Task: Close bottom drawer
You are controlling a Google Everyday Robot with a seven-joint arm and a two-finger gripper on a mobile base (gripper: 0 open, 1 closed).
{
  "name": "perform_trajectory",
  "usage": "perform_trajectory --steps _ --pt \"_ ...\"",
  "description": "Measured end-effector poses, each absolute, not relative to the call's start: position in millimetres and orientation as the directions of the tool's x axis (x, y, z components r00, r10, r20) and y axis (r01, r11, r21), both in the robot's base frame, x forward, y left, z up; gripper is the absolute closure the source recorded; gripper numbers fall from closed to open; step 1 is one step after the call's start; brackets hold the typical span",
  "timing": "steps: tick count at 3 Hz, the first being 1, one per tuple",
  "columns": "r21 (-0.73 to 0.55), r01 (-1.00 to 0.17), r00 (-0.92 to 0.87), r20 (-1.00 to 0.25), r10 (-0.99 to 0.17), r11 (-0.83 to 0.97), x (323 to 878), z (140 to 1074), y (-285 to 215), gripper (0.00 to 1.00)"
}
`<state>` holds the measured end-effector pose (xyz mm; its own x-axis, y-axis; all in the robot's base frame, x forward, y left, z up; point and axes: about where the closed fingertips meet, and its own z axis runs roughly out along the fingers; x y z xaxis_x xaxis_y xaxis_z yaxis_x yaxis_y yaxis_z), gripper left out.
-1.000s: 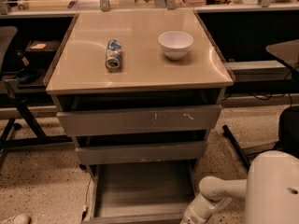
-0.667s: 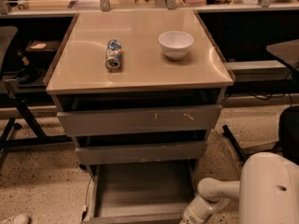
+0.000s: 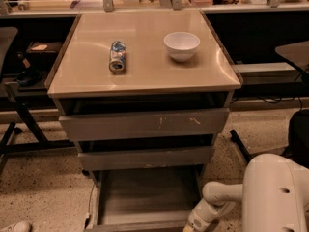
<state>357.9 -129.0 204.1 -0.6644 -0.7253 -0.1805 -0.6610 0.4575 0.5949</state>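
The bottom drawer [image 3: 145, 197] is pulled far out of the grey cabinet, its shallow empty tray open to view at the bottom centre; its flat front runs along the frame's lower edge. My white arm reaches in from the lower right, and the gripper [image 3: 193, 224] is at the drawer's front right corner, mostly cut off by the frame edge. Above it are the middle drawer front [image 3: 145, 157] and the top drawer front [image 3: 145, 124] with pale scratches.
A tan tabletop [image 3: 87, 66] bears a can [image 3: 117, 57] lying on its side and a white bowl [image 3: 182, 45]. A black chair base [image 3: 19, 124] is at the left, a dark chair [image 3: 299, 134] at the right. A shoe [image 3: 14, 226] shows at the lower left.
My arm has shifted slightly left toward the drawer's front corner. The drawer has not visibly moved.
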Motion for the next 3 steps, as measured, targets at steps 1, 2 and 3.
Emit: perform_trajectory --steps 1,2,3 --pt "0.595 -0.661 -0.665 -0.18 -0.725 0.458 358.0 204.0 -128.9 0.82" --pt "0.595 -0.661 -0.665 -0.18 -0.725 0.458 358.0 204.0 -128.9 0.59" --pt "0.595 -0.661 -0.665 -0.18 -0.725 0.458 358.0 204.0 -128.9 0.35"
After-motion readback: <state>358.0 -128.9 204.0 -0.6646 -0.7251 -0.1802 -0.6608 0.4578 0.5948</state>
